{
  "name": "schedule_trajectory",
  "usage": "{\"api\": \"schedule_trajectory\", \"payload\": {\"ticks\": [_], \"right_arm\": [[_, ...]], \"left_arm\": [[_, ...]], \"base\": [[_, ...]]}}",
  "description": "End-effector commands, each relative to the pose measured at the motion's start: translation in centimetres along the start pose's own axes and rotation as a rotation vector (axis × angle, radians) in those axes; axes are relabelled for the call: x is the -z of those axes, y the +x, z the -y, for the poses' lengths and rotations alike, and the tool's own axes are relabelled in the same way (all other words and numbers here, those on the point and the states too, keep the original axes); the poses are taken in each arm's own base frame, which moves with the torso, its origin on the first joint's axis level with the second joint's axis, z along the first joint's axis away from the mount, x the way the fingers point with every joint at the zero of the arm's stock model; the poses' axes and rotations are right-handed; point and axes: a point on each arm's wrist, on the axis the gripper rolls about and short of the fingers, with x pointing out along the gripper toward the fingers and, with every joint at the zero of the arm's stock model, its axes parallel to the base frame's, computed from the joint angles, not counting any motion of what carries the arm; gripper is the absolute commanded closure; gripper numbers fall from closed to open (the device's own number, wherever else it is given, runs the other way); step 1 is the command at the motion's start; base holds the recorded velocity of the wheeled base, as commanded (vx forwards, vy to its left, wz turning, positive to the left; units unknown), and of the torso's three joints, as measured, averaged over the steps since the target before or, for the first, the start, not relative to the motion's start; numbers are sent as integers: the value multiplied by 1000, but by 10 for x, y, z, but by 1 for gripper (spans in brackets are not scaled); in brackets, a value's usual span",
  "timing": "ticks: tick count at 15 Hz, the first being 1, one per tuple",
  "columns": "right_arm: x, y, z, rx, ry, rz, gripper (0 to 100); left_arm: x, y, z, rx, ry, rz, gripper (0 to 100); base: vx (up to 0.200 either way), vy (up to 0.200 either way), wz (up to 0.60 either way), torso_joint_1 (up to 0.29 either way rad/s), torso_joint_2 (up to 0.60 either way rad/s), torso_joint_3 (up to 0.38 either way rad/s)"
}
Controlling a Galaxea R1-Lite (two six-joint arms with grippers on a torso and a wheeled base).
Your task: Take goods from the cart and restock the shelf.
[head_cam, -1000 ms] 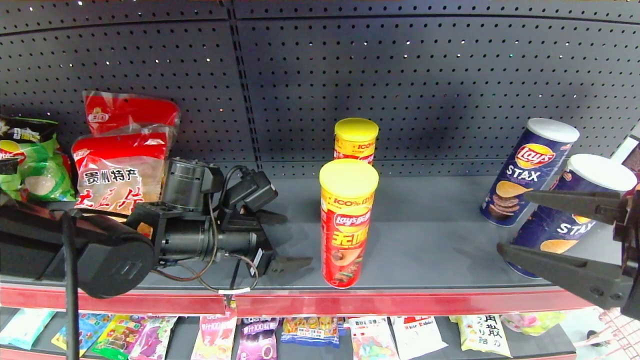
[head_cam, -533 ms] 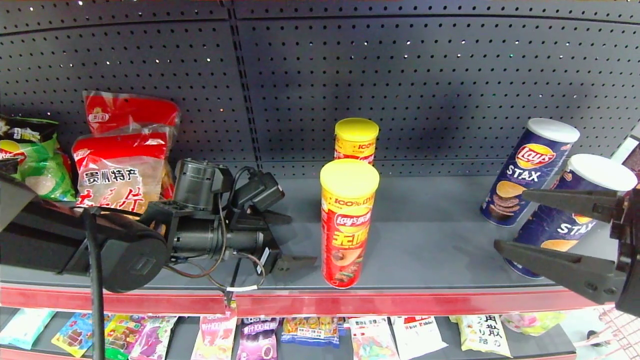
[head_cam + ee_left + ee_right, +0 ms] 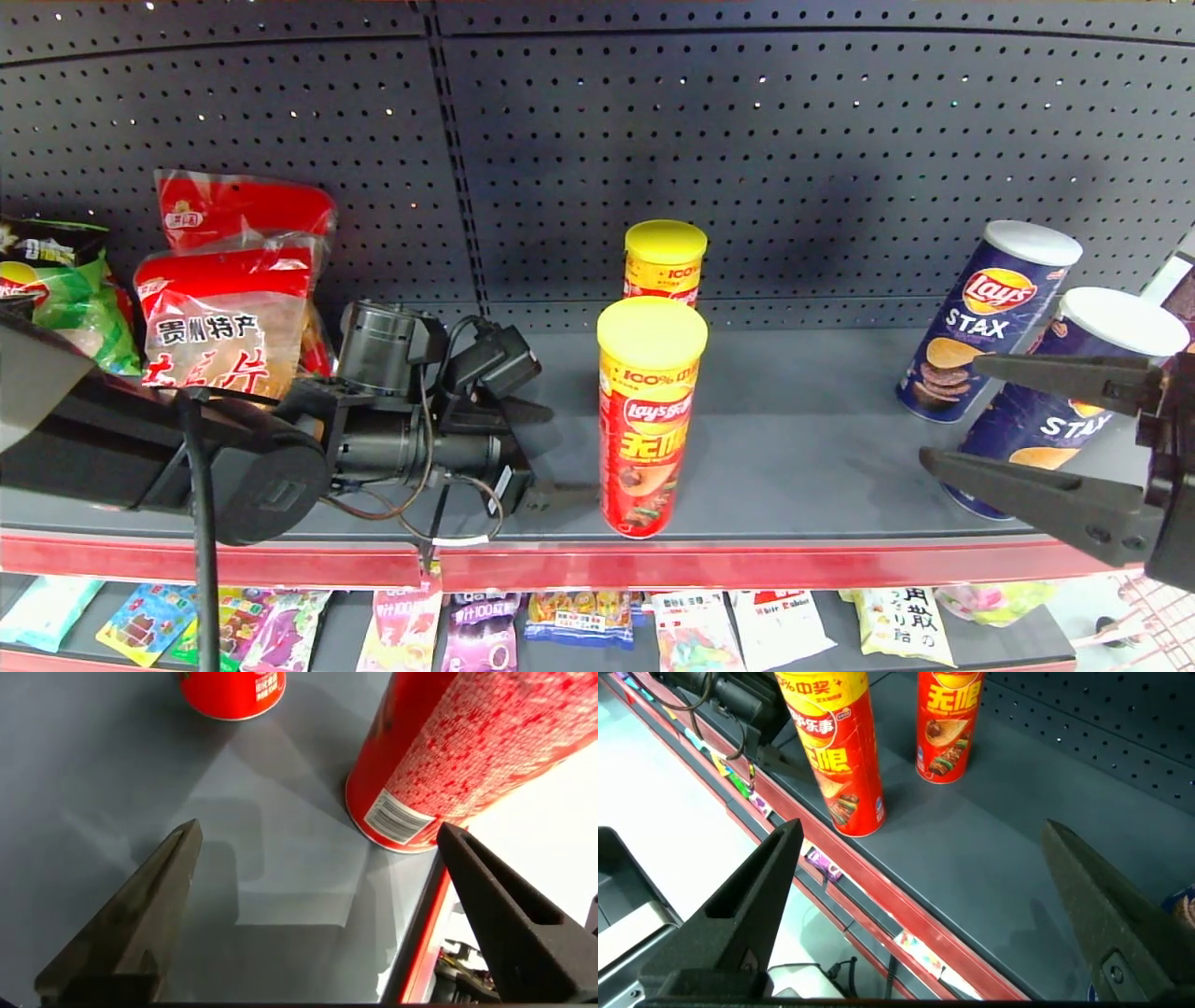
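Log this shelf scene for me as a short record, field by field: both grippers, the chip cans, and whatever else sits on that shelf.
left gripper: open, empty, low over the shelf, beside the front red can
right gripper: open, empty, at the shelf's right end, near the blue cans
red cans: two, upright, yellow lids; back red can directly behind the front one
blue cans: two, white lids
snack bags: at the shelf's left end, by the back panel

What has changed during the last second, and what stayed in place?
The open left gripper slid toward the front red cylindrical chip can with yellow lid, holding nothing. The open right gripper crept slightly toward it. That can, the dark blue white-lidded cans and red snack bags stayed put.
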Motion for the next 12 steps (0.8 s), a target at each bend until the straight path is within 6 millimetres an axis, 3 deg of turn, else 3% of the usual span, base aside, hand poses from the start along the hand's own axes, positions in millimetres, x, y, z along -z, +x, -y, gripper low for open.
{"api": "schedule_trajectory", "payload": {"ticks": [1, 12], "right_arm": [[0, 0, 0, 0, 0, -1, 0], [0, 1, 0, 0, 0, -1, 0]], "left_arm": [[-1, 5, -1, 4, 2, 0, 0], [-3, 12, -5, 2, 5, 4, 0]], "base": [[0, 0, 0, 0, 0, 0], [0, 0, 0, 0, 0, 0]]}}
